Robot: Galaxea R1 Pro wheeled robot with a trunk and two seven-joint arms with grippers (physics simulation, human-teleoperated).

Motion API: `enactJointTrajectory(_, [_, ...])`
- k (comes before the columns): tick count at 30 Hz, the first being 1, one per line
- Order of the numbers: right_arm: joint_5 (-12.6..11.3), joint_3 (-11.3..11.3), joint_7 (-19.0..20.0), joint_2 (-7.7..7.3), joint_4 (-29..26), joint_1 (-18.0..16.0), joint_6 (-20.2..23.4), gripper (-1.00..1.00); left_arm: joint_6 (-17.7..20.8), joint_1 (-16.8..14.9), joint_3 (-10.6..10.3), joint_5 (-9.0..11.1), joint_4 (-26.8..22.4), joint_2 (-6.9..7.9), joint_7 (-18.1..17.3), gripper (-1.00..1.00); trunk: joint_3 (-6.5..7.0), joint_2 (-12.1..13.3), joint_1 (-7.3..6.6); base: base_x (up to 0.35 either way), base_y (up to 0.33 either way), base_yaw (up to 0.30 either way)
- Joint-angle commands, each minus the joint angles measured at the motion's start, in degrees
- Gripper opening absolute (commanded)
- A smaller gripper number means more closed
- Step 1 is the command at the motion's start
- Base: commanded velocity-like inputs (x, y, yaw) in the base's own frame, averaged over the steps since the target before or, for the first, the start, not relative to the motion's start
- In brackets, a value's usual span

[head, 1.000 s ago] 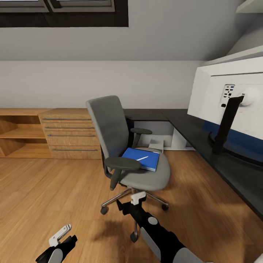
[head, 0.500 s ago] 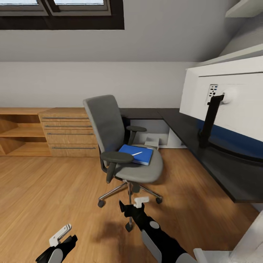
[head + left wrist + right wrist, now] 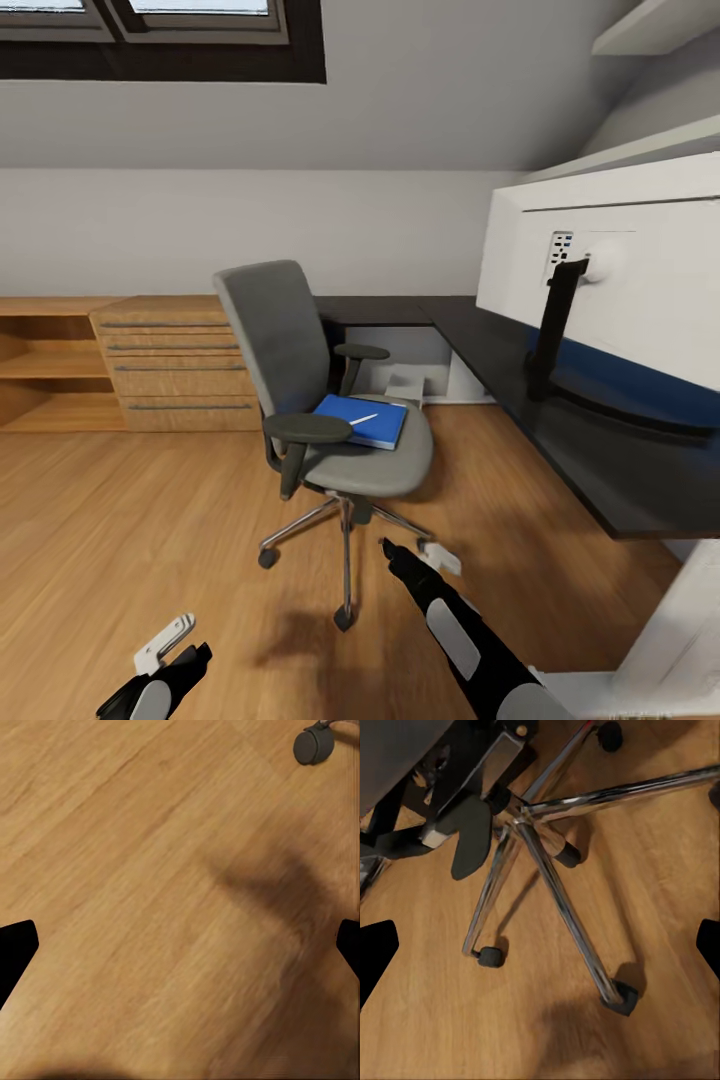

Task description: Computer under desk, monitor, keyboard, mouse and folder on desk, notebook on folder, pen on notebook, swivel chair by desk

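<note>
Standing in the bedroom, the swivel chair point(image 3: 320, 400) sits on the wood floor point(image 3: 150, 520) just beside the long black table point(image 3: 560, 430), its back turned toward the wooden dresser point(image 3: 175, 365). On its seat lies the blue folder point(image 3: 362, 421) with the thin white pen point(image 3: 363, 419) resting on top; whether a notebook lies between them I cannot tell. The monitor point(image 3: 610, 280) stands on the table, white back facing out, its black stand and a small panel of ports showing; no writing on it can be read.

The right hand point(image 3: 432, 552) hangs low over the floor, in front of the chair's chrome base and well below the folder. The left hand point(image 3: 165, 640) is lower still, off to the side and well apart from the chair.

The right wrist view looks down on the chair's chrome legs point(image 3: 555, 870) and casters and the underside of the seat, with the dark fingertips point(image 3: 375, 949) set wide at the edges, so that hand is spread. The left wrist view gives bare floorboards, one caster point(image 3: 313, 744) and dark fingertips point(image 3: 13, 945) equally far apart: spread as well.
</note>
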Motion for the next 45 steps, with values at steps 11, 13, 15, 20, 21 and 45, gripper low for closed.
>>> enactJointTrajectory(11, [-1.0, -4.1, -0.1, -1.42, -0.3, -0.4, 0.0, 1.00, 0.1, 0.0, 0.1, 0.3, -0.1, -0.03, 0.5, 1.00, -0.06, 0.0, -0.01, 0.056, 0.035, -0.109])
enactJointTrajectory(13, [-1.1, -4.2, -0.1, -1.63, -0.3, -0.4, 0.0, 1.00, 0.1, 0.0, 0.1, 0.3, -0.1, -0.03, 0.5, 1.00, -0.06, 0.0, -0.01, 0.179, 0.108, -0.013])
enactJointTrajectory(15, [-1.5, -4.3, -0.1, -2.00, -0.4, -0.5, 0.1, 1.00, 0.0, 0.0, 0.1, 0.3, -0.1, -0.03, 0.5, 1.00, -0.06, 0.0, -0.01, 0.158, 0.084, -0.009])
enactJointTrajectory(20, [-3.0, -4.7, 0.0, -2.47, -0.4, -0.5, 0.2, 1.00, 0.1, 0.0, 0.1, 0.3, -0.1, -0.03, 0.4, 1.00, -0.06, 0.0, -0.01, 0.088, 0.045, -0.005])
enactJointTrajectory(21, [-3.4, -4.8, 0.1, -2.56, -0.4, -0.5, 0.3, 1.00, 0.1, 0.0, 0.1, 0.3, -0.1, -0.03, 0.4, 1.00, -0.06, 0.0, -0.01, 0.048, 0.025, -0.003])
enactJointTrajectory(45, [-11.4, -5.5, 0.1, -5.30, 0.0, -1.5, 0.7, 1.00, 0.1, 0.0, 0.1, 0.3, -0.1, -0.03, 0.4, 1.00, -0.06, 0.0, -0.01, 0.010, 0.005, -0.001])
